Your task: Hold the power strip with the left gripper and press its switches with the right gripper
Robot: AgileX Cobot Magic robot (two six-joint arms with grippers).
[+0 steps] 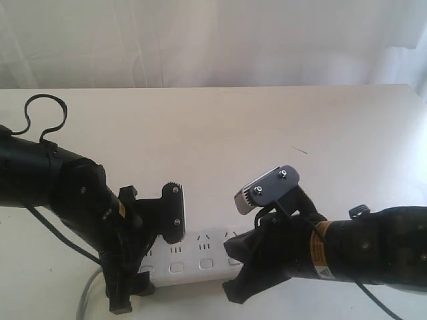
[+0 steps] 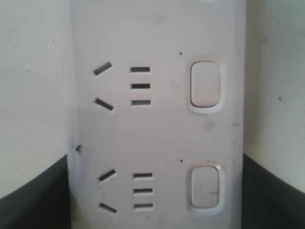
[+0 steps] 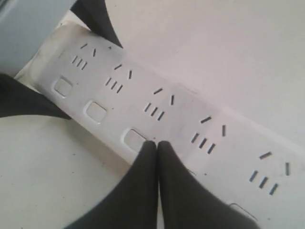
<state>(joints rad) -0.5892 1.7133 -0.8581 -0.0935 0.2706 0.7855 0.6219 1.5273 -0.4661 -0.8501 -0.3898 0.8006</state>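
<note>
Nearest me, the right gripper (image 3: 156, 144) comes in low from the right, arm almost level. Its fingers are pinched together, tips down on the power strip (image 1: 200, 257) at the edge of the third of its switches (image 3: 134, 138) from the held end. The left gripper (image 1: 150, 257) angles down and is clamped across the strip's cord end, with the grey cord (image 1: 87, 297) trailing off. The strip lies flat on the white table (image 1: 233, 127), with a pale curtain (image 1: 213, 40) behind.

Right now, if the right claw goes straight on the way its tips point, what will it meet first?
The right claw, tips together, would first meet the top face of the power strip, just beside a switch. Whether it already touches, I cannot tell.
</note>
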